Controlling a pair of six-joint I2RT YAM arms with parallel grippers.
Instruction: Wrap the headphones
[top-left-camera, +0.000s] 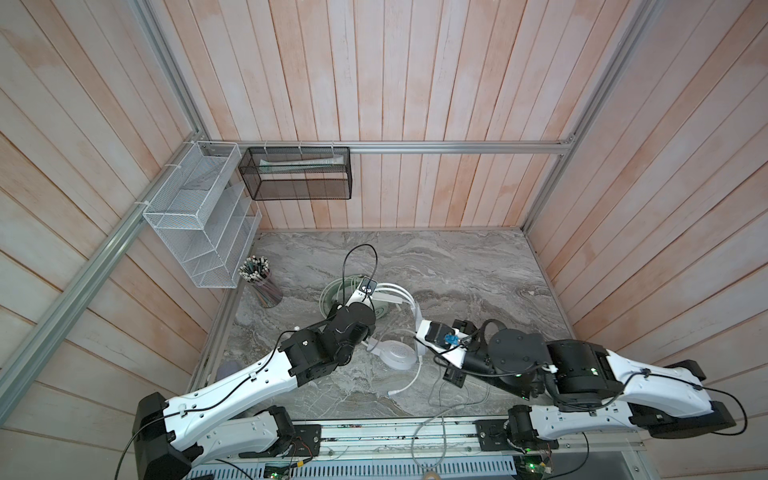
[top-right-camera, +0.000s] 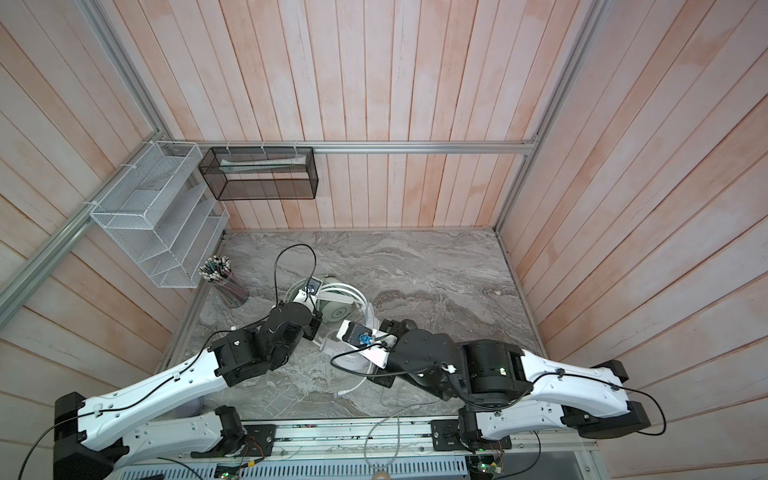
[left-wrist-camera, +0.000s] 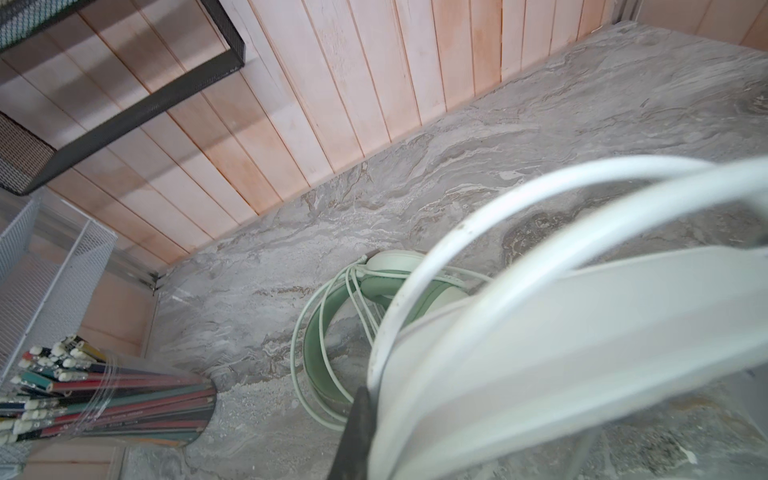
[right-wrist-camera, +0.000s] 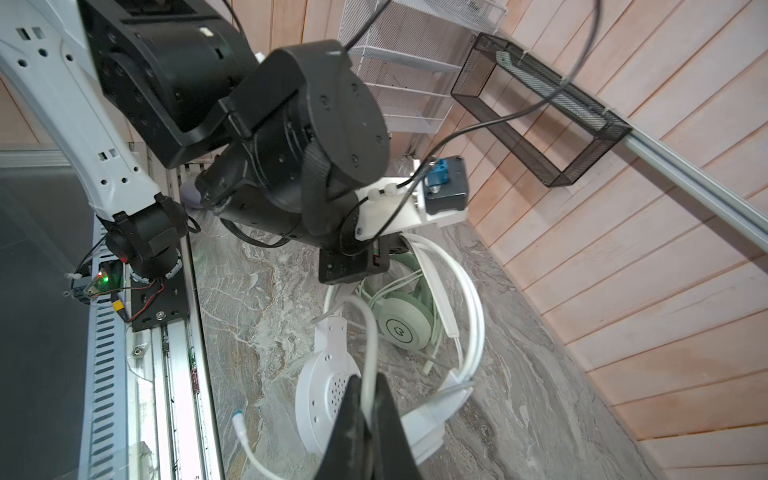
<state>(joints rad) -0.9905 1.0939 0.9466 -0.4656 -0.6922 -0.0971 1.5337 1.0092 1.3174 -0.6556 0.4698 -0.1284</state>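
**Two headsets on the marble, the white one held by both grippers**

Two headsets sit together left of the middle of the marble tabletop (top-left-camera: 478, 270). The white headset (right-wrist-camera: 326, 392) stands on one round earcup with its headband arching upward. The mint green headset (right-wrist-camera: 405, 326) lies just beyond it, at about 11 o'clock from the white earcup in both top views; it is partly behind the white headband, and its green cable lies in loops along its own band.

The left gripper (left-wrist-camera: 371, 392) is clamped on one tube of the white headband. Only one dark finger (left-wrist-camera: 357, 432) shows in the left wrist view; the other is hidden behind the band.

The right gripper (right-wrist-camera: 367, 380) sits at 3 o'clock from the white earcup, with both fingers pinched together on a single strand of the white cable (right-wrist-camera: 370, 332). That cable's plug end (right-wrist-camera: 239, 417) rests on the tabletop at about 6 o'clock from the earcup.

One clear cup of pencils (top-left-camera: 262, 284) stands near the green headset, at 9 o'clock from it. Two mesh holders hang on the walls toward 10 and 11 o'clock: one white tiered organiser (top-left-camera: 195, 224) and one black basket (top-left-camera: 297, 176).
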